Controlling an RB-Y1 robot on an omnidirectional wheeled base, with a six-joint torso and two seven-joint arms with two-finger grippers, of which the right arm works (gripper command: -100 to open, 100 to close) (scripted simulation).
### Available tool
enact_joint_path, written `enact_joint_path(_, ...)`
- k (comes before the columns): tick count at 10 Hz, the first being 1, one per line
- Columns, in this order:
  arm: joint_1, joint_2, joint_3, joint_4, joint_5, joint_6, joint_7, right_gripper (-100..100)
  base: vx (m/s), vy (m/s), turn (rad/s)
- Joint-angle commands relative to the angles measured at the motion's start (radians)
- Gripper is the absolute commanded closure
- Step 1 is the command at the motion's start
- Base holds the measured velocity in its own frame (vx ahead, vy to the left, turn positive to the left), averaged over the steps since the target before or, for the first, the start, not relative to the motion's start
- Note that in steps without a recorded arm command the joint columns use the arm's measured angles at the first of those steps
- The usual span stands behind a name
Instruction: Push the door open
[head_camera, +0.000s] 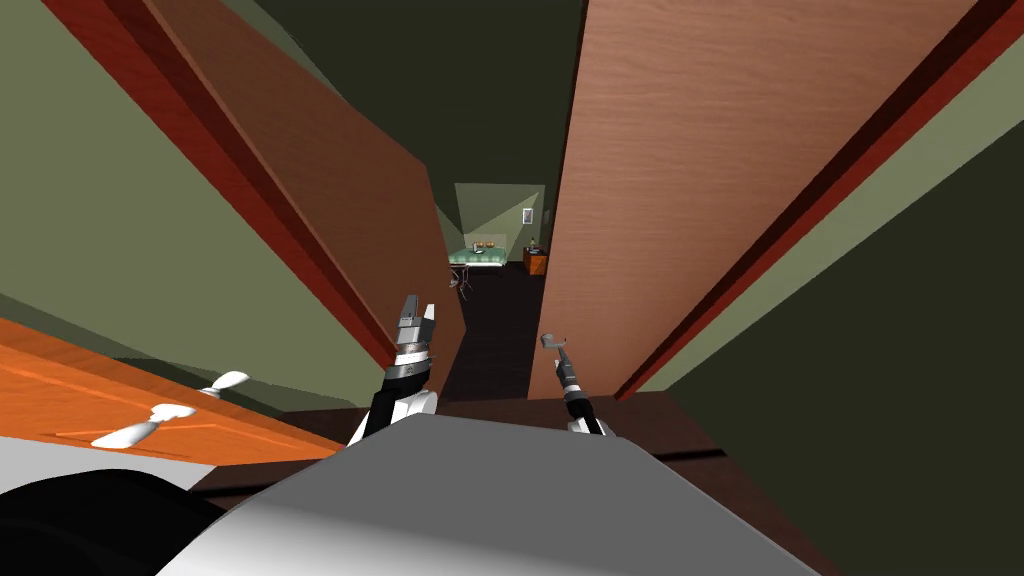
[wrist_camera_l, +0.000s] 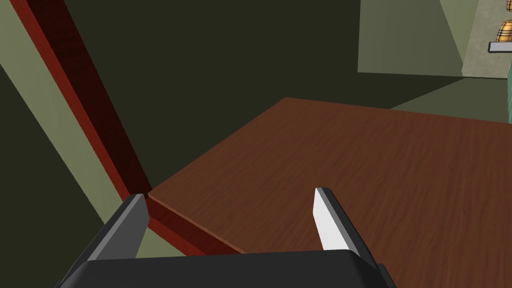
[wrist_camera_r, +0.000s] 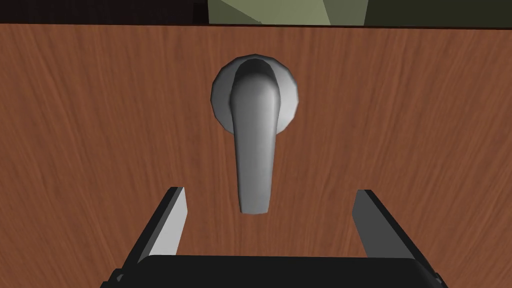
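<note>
Dim hallway with olive walls, a doorway straight ahead. Right-hand door (head_camera: 690, 180) of brown wood grain, standing ajar, close in front of the right arm. On it a grey lever handle (wrist_camera_r: 255, 145) on a round plate, its free end pointing back toward the right gripper (wrist_camera_r: 270, 191). Fingers spread wide, one on each side of the lever's tip, gripping nothing, aimed square at the panel. Right forearm stretched forward from the chest.

Left gripper (head_camera: 418, 315) raised beside the second, darker door leaf (wrist_camera_l: 375, 175), fingers likewise wide apart and empty, one fingertip near the corner where leaf meets red frame (wrist_camera_l: 90, 95).

Between the two leaves, dark floor, then a bed (head_camera: 475, 257) and a small orange-brown nightstand (head_camera: 535, 262) by the far wall. Low on the left, an orange cabinet (head_camera: 60, 400) with white handles (head_camera: 165, 415).
</note>
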Motion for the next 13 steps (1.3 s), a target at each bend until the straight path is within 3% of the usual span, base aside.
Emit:
enact_joint_path(1,-0.002,0.005,-0.006,0.01,-0.001,-0.006,0.004,-100,0.21,-0.003,0.041)
enact_joint_path(5,-0.004,0.009,-0.011,0.017,-0.001,-0.01,0.007,-100,0.162,-0.006,0.021)
enact_joint_path(6,-0.004,0.009,-0.011,0.017,-0.001,-0.01,0.007,100,-0.007,0.003,-0.004)
enact_joint_path(11,-0.004,0.009,-0.011,0.017,-0.001,-0.01,0.007,100,-0.007,0.0,0.003)
enact_joint_path(13,-0.009,0.007,-0.03,0.02,-0.01,-0.008,0.013,100,0.157,0.041,-0.039)
